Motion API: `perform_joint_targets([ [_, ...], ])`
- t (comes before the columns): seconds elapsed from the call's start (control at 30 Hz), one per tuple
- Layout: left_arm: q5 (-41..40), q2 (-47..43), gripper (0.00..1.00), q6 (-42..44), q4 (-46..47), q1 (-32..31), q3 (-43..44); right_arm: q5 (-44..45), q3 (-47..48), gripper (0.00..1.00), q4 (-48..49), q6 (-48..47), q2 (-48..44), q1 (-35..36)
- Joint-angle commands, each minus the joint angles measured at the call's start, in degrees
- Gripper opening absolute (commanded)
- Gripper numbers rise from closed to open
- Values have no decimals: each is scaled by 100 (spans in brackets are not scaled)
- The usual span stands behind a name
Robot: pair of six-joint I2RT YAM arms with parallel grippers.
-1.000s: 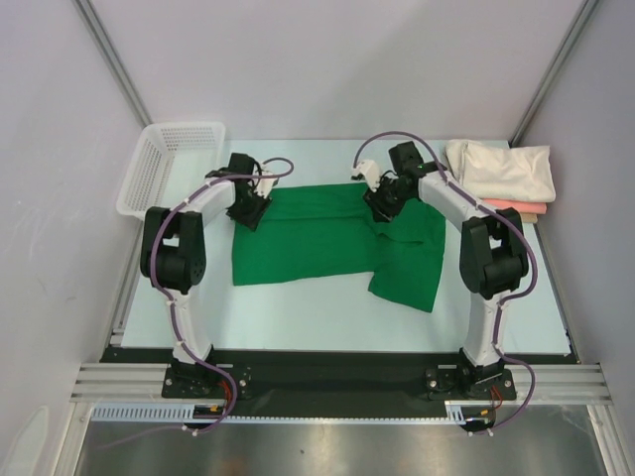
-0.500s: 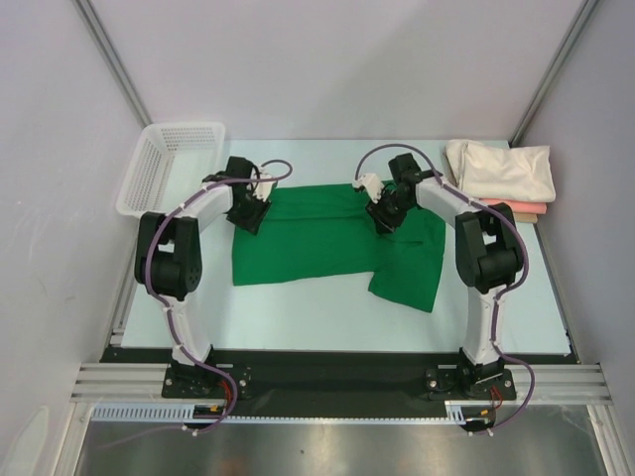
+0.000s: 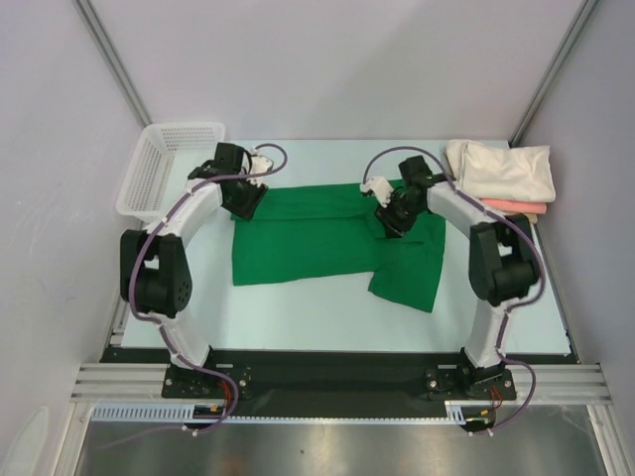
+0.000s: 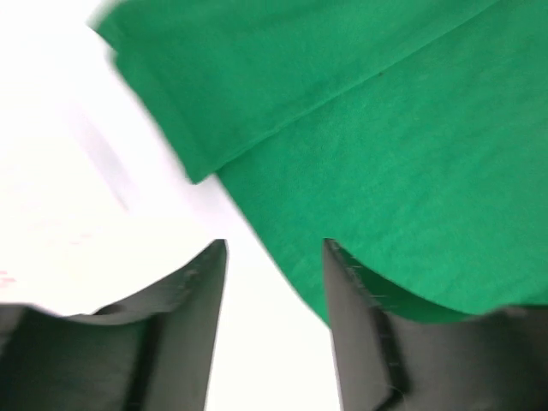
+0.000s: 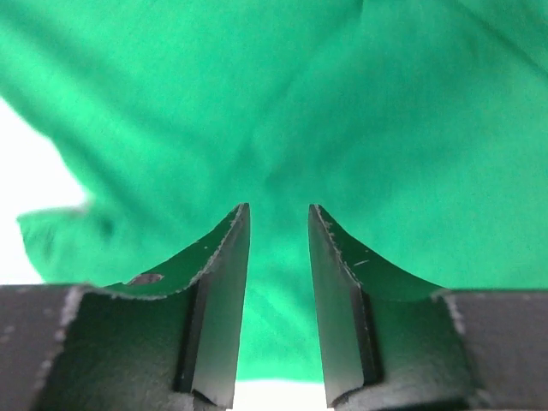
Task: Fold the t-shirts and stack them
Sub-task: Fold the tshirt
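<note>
The bright green t-shirt (image 3: 308, 236) lies partly folded on the pale table, one sleeve part (image 3: 407, 268) reaching toward the front right. My left gripper (image 3: 245, 201) is open at the shirt's back left corner; in its wrist view (image 4: 274, 248) bare table shows between the fingers and the green hem (image 4: 360, 163) lies just ahead. My right gripper (image 3: 392, 220) is open low over the shirt's right part; its wrist view (image 5: 278, 214) shows green cloth (image 5: 282, 103) between the parted fingers. The folded cream t-shirt (image 3: 501, 169) lies on the salmon-pink one (image 3: 521, 208) at the back right.
A white plastic mesh basket (image 3: 169, 164) stands at the back left, close to my left arm. Grey walls and metal frame posts enclose the table. The black arm-mount rail runs along the near edge.
My left gripper has risen over the shirt's back left corner. My right gripper has shifted slightly right and nearer over the shirt. The shirt lies about as before.
</note>
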Motion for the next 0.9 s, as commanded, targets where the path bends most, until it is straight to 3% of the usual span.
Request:
perform_joint_targets([
  [0.0,351,-848,56,327,-54,-79,69,-157,-463,40,-156,-624,-1345,-146],
  [0.07,555,-875,69,266,-377,-97,148,-437,-1149,42,-69,-958,-2030,-224],
  [0.3,1460,-112,83,-507,-1381,-97,1219,-790,-3232,44,-173,-3161,-3429,-470],
  [0.37,1575,-93,99,-789,-1347,-123,1255,-799,-3776,44,-174,-3585,-3753,-506],
  [0.53,1768,-110,100,-1482,-1232,-246,984,-790,-4517,44,-173,-4465,-4247,-541],
  [0.63,2225,-189,100,-1283,-1197,-246,668,-791,-4658,44,-515,-4685,-4388,-480],
  [0.87,1462,-84,99,-1001,-1144,-299,631,-536,-4790,43,-726,-4923,-4353,-418],
])
